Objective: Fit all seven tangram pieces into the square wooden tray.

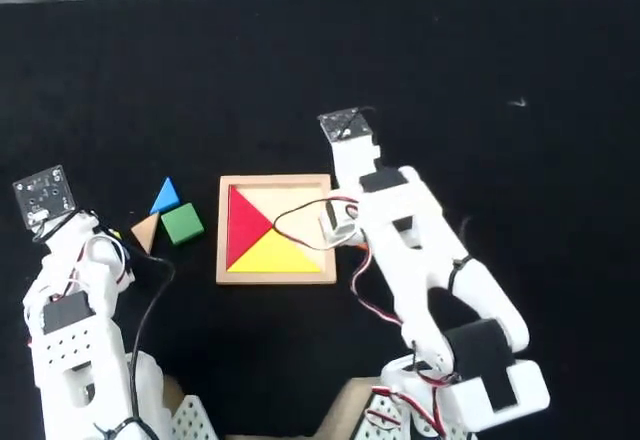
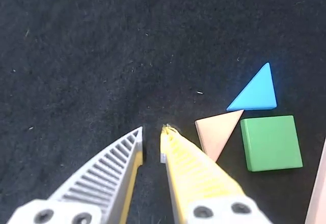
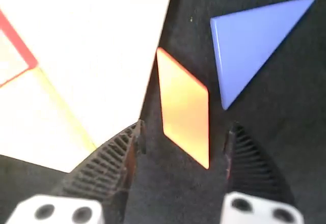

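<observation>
Centrally, item one: the square wooden tray (image 1: 275, 179), flat on the black table cover (image 1: 480, 80) between the two arms. It holds a large red triangle (image 1: 246, 224) along its left side and a large yellow triangle (image 1: 281, 256) along the side nearest the arms. The two meet on a diagonal, and the rest of the tray floor is bare wood. Just off the tray's right edge, on the cover, lies an orange parallelogram (image 3: 184, 113), with a violet-blue triangle (image 3: 248, 43) near it but apart. The right gripper (image 3: 185, 130) hangs over the parallelogram with its jaws spread wide, one finger on each side of the piece and a gap on both sides, gripping nothing. Left of the tray sit three loose pieces close together: a small blue triangle (image 1: 165, 197), a tan triangle (image 1: 146, 230) and a green square (image 1: 182, 224). The left gripper (image 2: 153, 135) is low over bare cover beside the tan triangle, its fingertips drawn nearly together with a thin slit between them, holding nothing.
</observation>
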You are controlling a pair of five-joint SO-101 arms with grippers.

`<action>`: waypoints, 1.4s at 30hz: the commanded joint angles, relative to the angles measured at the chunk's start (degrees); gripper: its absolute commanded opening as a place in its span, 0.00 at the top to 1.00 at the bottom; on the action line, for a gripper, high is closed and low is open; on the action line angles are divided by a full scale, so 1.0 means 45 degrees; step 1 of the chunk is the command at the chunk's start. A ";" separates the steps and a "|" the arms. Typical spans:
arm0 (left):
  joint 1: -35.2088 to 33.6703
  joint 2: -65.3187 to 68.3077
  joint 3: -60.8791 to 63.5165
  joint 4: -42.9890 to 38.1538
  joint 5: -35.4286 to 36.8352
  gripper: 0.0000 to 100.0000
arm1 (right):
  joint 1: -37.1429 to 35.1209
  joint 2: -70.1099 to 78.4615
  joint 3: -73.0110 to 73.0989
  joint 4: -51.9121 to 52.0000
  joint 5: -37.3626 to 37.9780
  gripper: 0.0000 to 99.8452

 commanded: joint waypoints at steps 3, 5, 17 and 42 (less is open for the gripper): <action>-0.0127 -0.0059 -0.0088 -0.0254 -0.0117 0.93 | 0.0430 0.1162 -0.0947 -0.0274 -0.0059 0.75; -0.0127 -0.0059 -0.0088 -0.0254 -0.0117 0.93 | 0.0860 0.1592 -0.1241 -0.0254 -0.0039 0.75; -0.0107 -0.0059 -0.0068 -0.0254 -0.0117 0.93 | 0.1074 0.2178 -0.1495 -0.0821 0.0469 0.88; -0.0088 -0.0039 -0.0068 -0.0332 -0.0117 0.93 | -0.2852 -0.1358 -0.1065 0.0996 -0.0781 0.93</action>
